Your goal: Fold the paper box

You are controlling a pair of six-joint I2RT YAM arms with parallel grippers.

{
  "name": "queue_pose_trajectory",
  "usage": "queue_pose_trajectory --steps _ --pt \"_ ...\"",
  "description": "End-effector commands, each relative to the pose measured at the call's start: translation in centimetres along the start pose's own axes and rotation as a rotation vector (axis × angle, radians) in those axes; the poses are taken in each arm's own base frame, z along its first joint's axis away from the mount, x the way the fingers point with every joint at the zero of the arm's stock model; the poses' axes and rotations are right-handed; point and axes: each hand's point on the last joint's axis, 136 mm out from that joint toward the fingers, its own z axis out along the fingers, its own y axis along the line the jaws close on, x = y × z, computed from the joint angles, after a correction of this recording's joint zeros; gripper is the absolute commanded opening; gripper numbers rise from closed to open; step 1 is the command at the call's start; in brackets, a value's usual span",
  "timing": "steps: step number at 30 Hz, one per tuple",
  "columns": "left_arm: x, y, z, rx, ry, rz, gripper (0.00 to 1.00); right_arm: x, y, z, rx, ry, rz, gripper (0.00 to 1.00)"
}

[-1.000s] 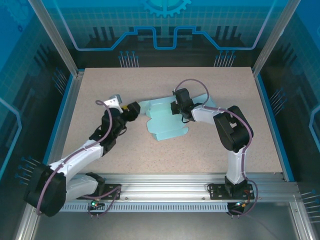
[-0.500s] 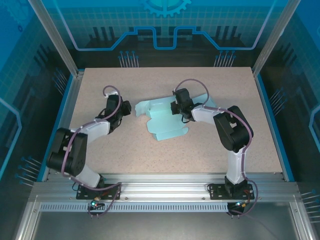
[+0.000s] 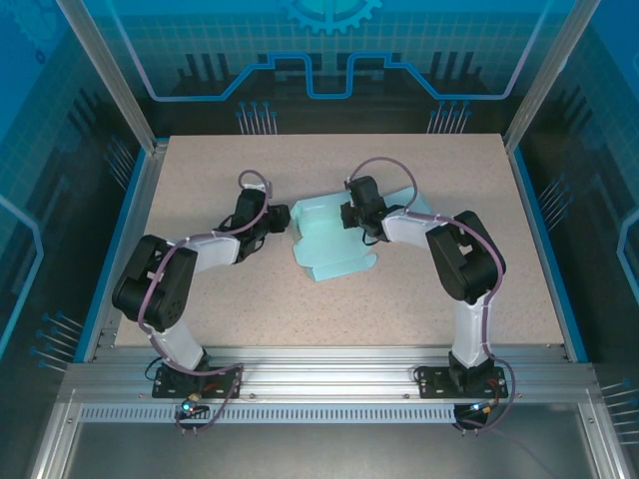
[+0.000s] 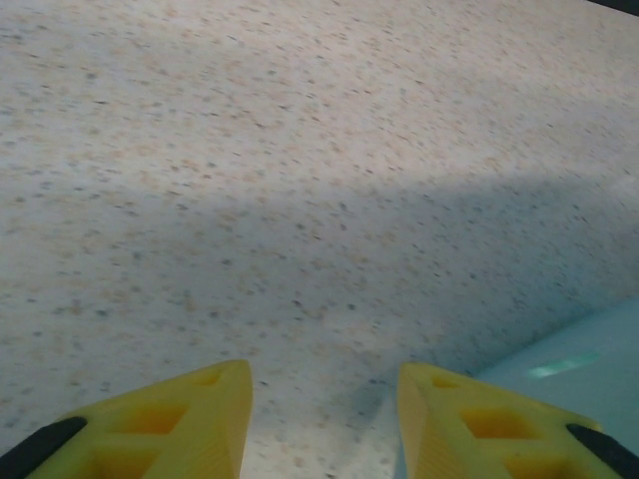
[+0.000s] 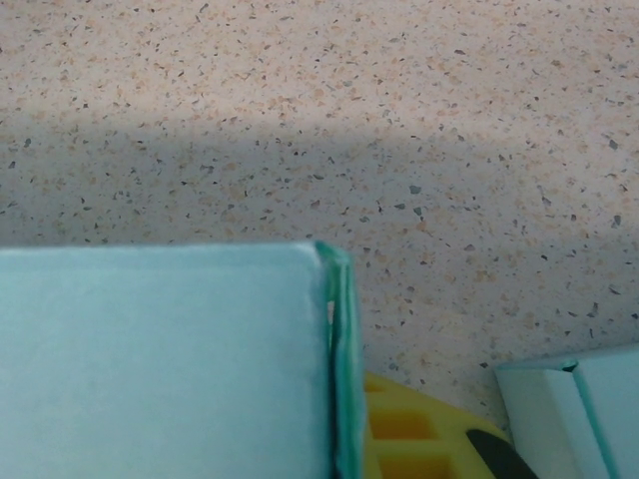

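Box (image 3: 334, 247): light teal, mid-frame on counter (image 3: 200, 170).
L fingers (image 3: 277, 222): apart, bare counter btwn, just left of box.
R fingers (image 3: 349, 215): together, clamped on box wall, upper part of box.

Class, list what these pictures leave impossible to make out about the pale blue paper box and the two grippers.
- Right wrist view: a panel of the pale blue paper box hides one finger of the right gripper; whether it is pinched is unclear.
- Left wrist view: the frame corner cuts the box off beside the left gripper.
- Top view: the right gripper covers the box's folds beneath it.
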Motion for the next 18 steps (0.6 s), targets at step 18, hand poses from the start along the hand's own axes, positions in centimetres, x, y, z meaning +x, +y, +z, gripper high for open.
queue_pose_trajectory --steps 18 --pt "4.8 -3.5 -2.4 0.095 0.064 0.135 0.47 5.5 0.5 1.2 -0.010 0.176 -0.029 0.00"
